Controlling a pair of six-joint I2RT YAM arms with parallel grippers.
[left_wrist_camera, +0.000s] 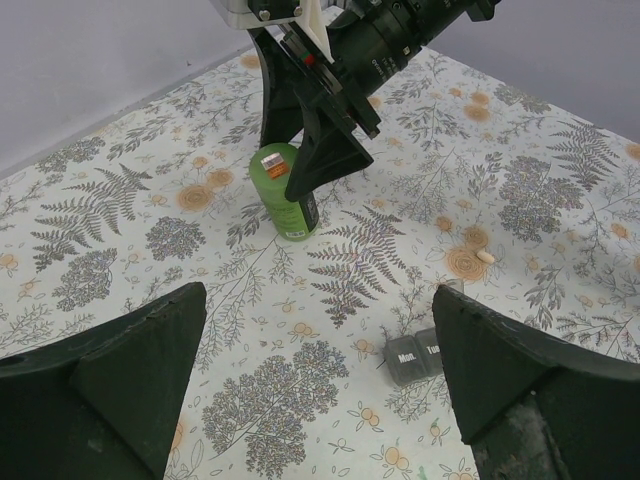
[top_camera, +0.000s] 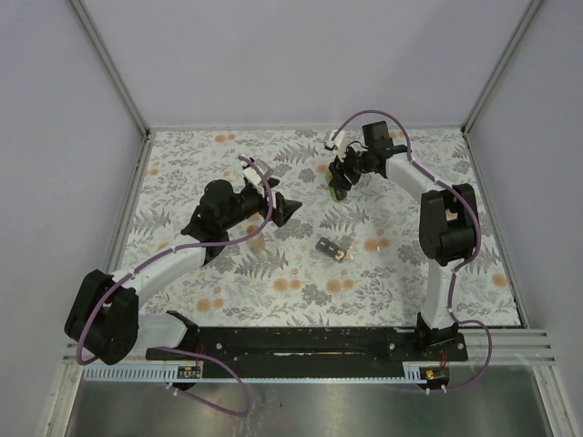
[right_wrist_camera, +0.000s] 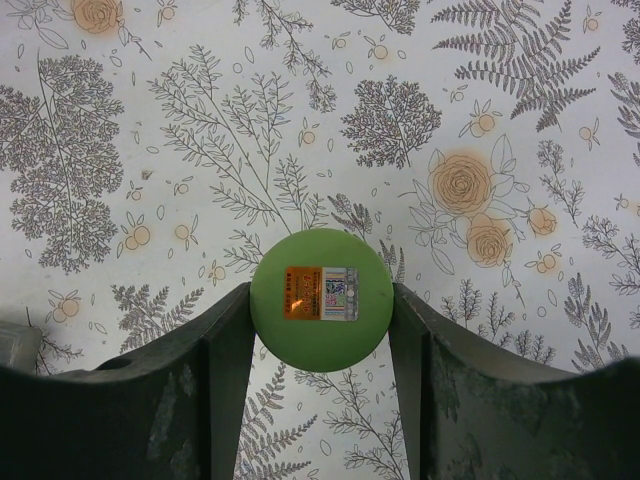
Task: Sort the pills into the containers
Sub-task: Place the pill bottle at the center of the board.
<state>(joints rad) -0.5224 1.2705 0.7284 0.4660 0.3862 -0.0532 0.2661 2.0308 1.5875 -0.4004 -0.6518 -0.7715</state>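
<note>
Right gripper (right_wrist_camera: 320, 310): jaws part-closed, clamped on either side of a green pill bottle (left_wrist_camera: 288, 195). The bottle stands upright on the floral tablecloth (top_camera: 228, 291), far and right of centre.
Left gripper (left_wrist_camera: 315, 390): jaws spread wide, holding nothing, above the cloth left of centre.
Grey weekday pill organiser (left_wrist_camera: 415, 357): mid-table, nearer than the bottle.
One pale pill (left_wrist_camera: 486, 256): loose on the cloth, near the organiser, not touching it.
</note>
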